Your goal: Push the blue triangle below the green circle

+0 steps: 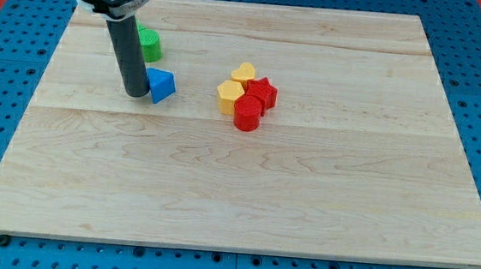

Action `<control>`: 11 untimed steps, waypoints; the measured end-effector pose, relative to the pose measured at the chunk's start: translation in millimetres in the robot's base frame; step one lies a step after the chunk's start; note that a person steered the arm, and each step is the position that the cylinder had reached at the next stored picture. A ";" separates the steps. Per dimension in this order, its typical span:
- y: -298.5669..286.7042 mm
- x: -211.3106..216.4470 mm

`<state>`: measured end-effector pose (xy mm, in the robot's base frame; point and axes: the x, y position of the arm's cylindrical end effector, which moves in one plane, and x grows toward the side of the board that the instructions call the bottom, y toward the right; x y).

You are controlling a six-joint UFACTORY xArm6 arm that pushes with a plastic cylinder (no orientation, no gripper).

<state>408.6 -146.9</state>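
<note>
The blue triangle (162, 85) lies on the wooden board (246, 178) in the upper left part. The green circle (149, 45) sits just above it toward the view's top, partly hidden by the rod. My tip (135, 94) rests on the board right against the blue triangle's left side. The rod rises from there toward the view's top left and covers the left part of the green circle.
A tight cluster sits near the board's middle: a yellow heart (244, 73), a yellow hexagon-like block (230, 96), a red star (262, 91) and a red block (247, 114). Blue pegboard surrounds the board.
</note>
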 end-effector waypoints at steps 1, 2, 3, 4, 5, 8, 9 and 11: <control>3.4 33.0; 6.5 15.1; 10.9 -10.0; 11.0 -12.0; 14.0 20.8; 23.2 -76.0; 11.4 -78.3; 25.8 -29.0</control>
